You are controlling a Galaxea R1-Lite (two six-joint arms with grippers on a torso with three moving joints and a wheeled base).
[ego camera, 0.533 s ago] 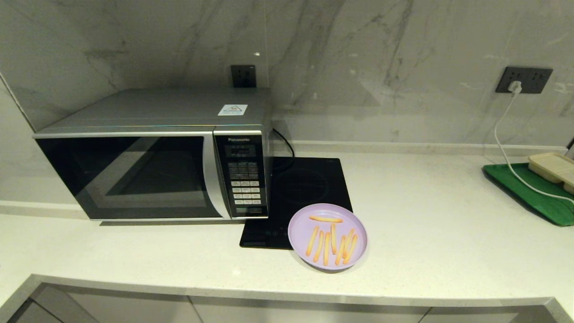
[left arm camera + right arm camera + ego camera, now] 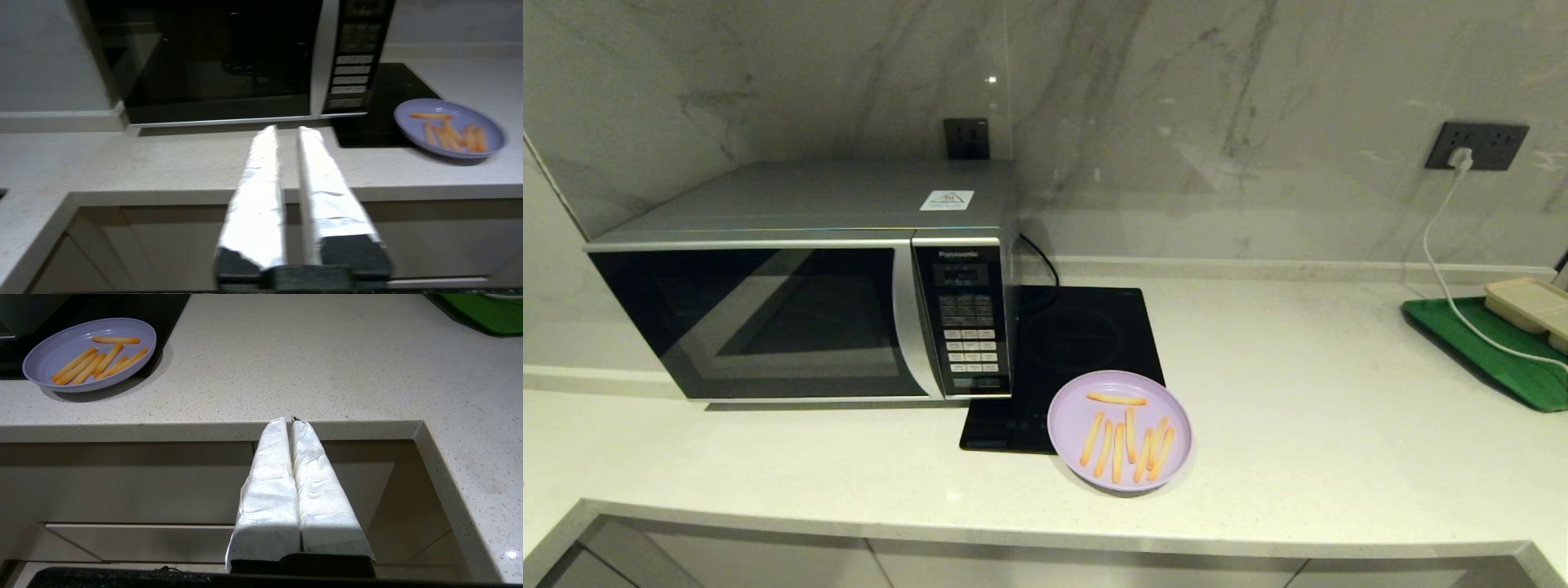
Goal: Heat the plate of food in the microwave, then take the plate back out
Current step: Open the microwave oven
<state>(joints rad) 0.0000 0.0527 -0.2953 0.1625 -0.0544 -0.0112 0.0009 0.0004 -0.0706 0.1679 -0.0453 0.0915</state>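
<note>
The microwave point(image 2: 800, 286) stands at the left of the counter with its dark glass door closed. The lilac plate of food point(image 2: 1066, 416) holds several fries point(image 2: 1119, 441) and sits to the microwave's right, half on the black cooktop point(image 2: 1078, 335). Neither arm shows in the head view. My left gripper point(image 2: 289, 131) hangs at the counter's front edge facing the microwave point(image 2: 220, 61), shut with only a slit and nothing in it; the plate point(image 2: 412, 118) lies off to its side. My right gripper point(image 2: 288, 419) is shut and empty, low by the counter's front edge, away from the plate point(image 2: 45, 361).
A green tray point(image 2: 1494, 351) with a beige compartment tray point(image 2: 1531, 302) sits at the far right. A white cable point(image 2: 1445, 245) runs from the wall socket point(image 2: 1476, 145) over it. Cabinet fronts lie below the counter edge point(image 2: 163, 430).
The plate and the microwave stand as before; only a small glint on the back wall sits a little higher.
</note>
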